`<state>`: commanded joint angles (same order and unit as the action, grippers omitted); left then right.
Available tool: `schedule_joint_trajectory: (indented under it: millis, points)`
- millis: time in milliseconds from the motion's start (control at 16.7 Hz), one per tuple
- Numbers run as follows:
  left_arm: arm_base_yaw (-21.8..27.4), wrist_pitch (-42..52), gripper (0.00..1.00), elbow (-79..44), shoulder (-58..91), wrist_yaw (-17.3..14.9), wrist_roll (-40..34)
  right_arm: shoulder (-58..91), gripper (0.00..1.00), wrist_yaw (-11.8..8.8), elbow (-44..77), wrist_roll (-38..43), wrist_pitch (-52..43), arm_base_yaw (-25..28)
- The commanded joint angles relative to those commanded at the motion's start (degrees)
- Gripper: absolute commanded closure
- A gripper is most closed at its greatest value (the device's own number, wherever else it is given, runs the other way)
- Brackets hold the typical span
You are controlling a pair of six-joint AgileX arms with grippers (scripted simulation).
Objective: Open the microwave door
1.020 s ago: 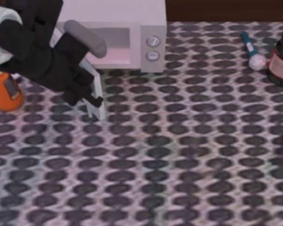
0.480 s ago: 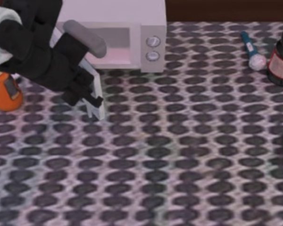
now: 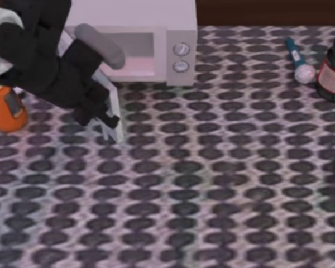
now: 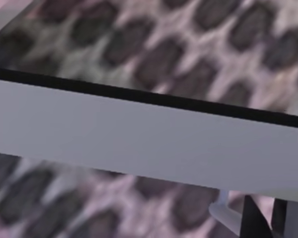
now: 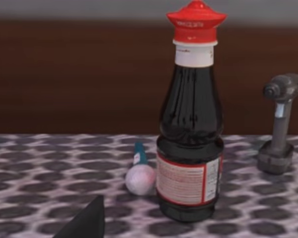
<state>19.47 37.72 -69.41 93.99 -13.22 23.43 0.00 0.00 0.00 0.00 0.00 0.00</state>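
Microwave door [image 3: 113, 97] stands swung well out from the microwave [image 3: 156, 22], which sits at the rear of the table toward the top view's left. The pale cavity is exposed, and the two knobs [image 3: 181, 57] remain on the narrow panel at the cavity's right. Only the door's thin white edge shows, running forward from the hinge side to a free end near the front.

The left gripper [image 3: 109, 118] is at that free end, its dark fingers set against the door's outer face. The fingers appear to be at the handle, but the arm's bulk hides most of the contact. In the left wrist view a wide pale grey band, judged to be the door panel [image 4: 139, 144], crosses the middle of the picture, so the door lies directly beneath the wrist.

Risks, as judgements:
- Slip: the hold is on the door's handle. Pulling off the hinge arc could peel the fingers away.
- Overtravel: forcing the door past its stop could drag or twist the whole microwave.
- Collision: the orange bottle [image 3: 6, 109] stands just beside the left arm on the left and could be knocked over if the arm sweeps further that way.

The right gripper is not in the top view. Its wrist camera faces a dark sauce bottle [image 5: 190, 148], a small teal-handled item [image 5: 140, 174] and a grey drill [image 5: 279, 124].
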Motion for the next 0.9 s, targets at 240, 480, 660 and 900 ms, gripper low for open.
schedule_joint_trajectory:
  millis: [240,480,660,900]
  points:
    - [-2.0,1.7,1.0,0.7,-0.3,-2.1,4.8,0.0,0.0,0.0,0.0,0.0,0.0,0.0]
    - [-4.0,2.9,1.0,1.1,-1.0,-4.3,9.4,0.0,0.0,0.0,0.0,0.0,0.0,0.0]
    - [-4.3,3.0,1.0,1.0,-1.3,-4.6,10.0,0.0,0.0,0.0,0.0,0.0,0.0,0.0]
    - [-4.3,3.0,1.0,1.0,-1.3,-4.6,10.0,0.0,0.0,0.0,0.0,0.0,0.0,0.0]
